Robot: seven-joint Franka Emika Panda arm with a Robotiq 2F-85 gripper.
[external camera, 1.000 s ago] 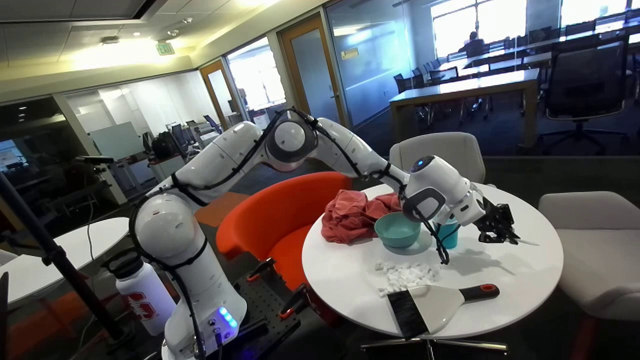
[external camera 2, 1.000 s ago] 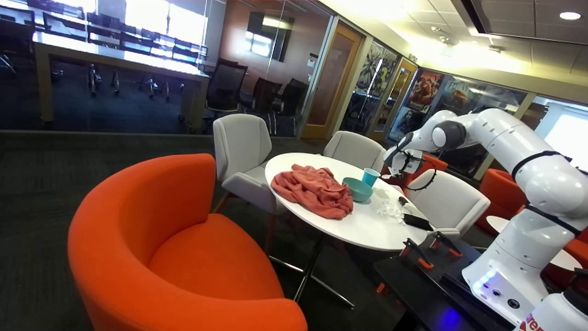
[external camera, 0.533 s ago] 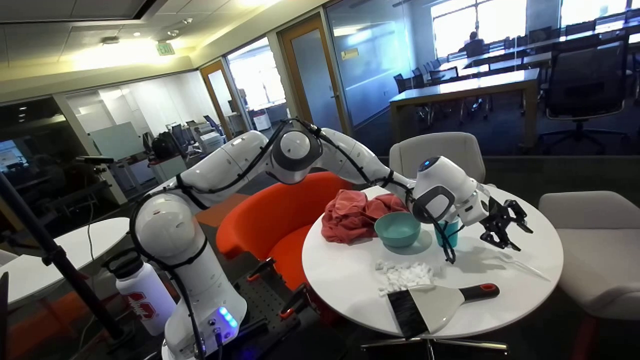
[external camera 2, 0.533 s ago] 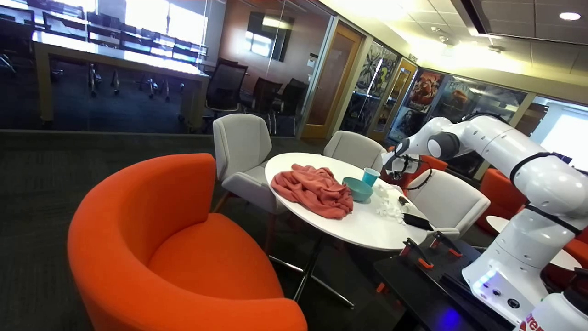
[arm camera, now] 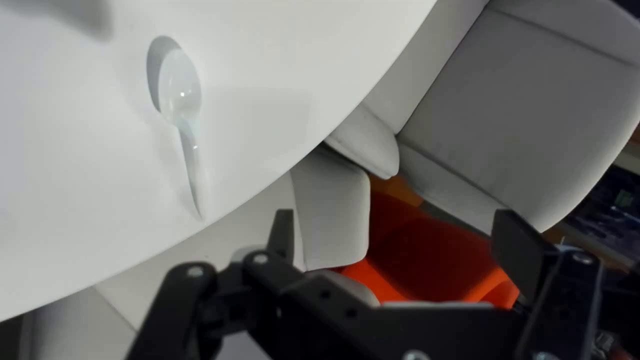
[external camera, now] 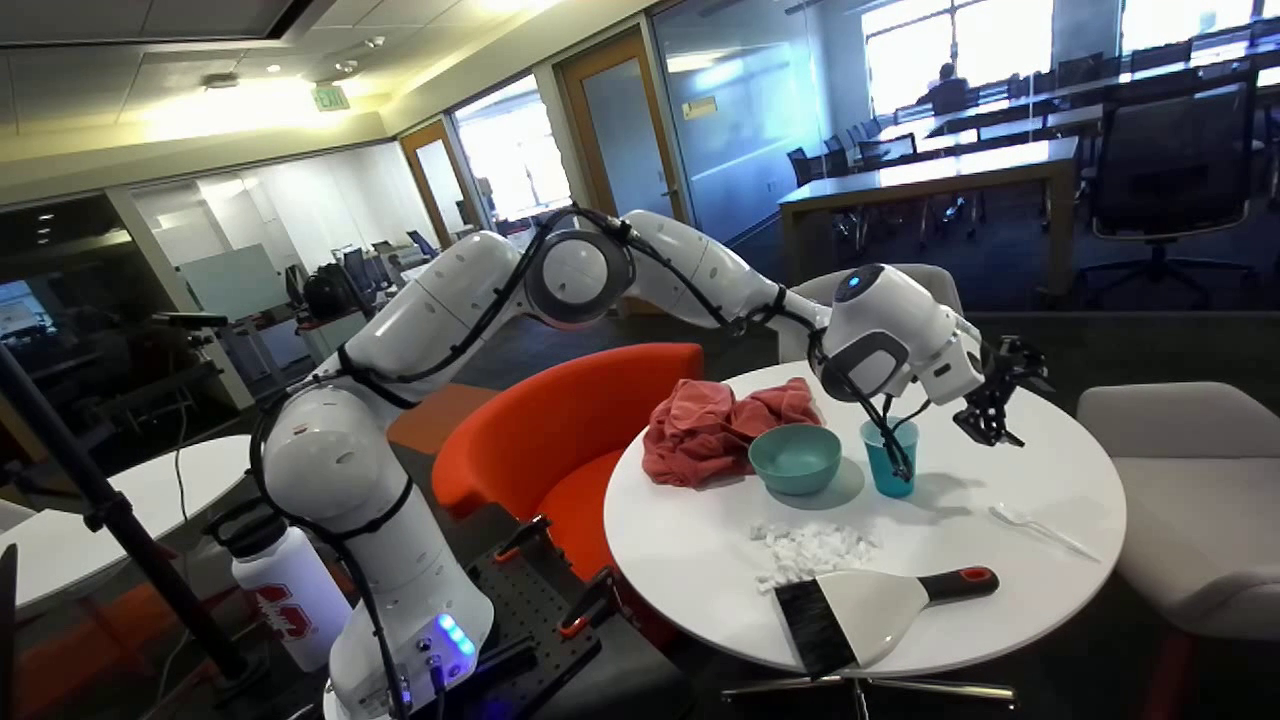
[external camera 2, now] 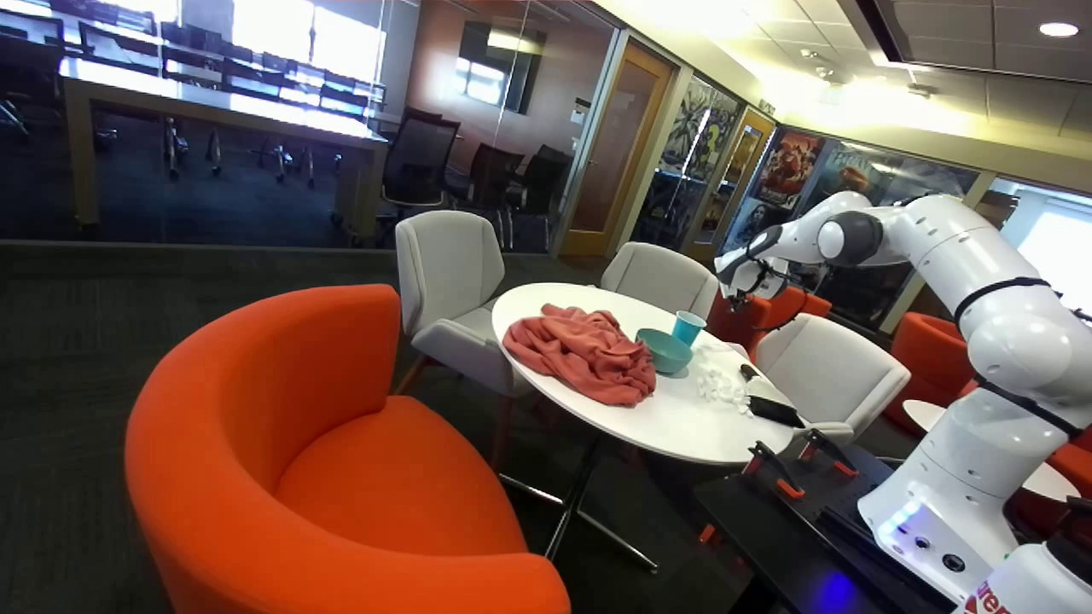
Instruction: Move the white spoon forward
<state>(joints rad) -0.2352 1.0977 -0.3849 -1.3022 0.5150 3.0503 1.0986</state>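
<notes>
1. My gripper point(arm camera: 400, 240) has its fingers spread wide and pinches nothing, which suits a release as well as a fresh approach.
2. I hold it raised off the table point(external camera: 690, 560), pointing out and away from the arm base point(external camera: 410, 630), so the fingers can clear whatever lies beneath.
3. The white spoon point(arm camera: 185, 120) lies on that table, outside the gap between the fingers, handle end near the rim. Seeing it so far from the arm base, I judge the forward move probably done; pushing more could tip it over the edge.
4. Inward of it, the blue cup point(external camera: 885, 478) stands upright, so a low retreat risks knocking it.
5. Farther in, the teal bowl point(external camera: 795, 460) and red cloth point(external camera: 700, 440) sit side by side; I expect them to play no part.
</notes>
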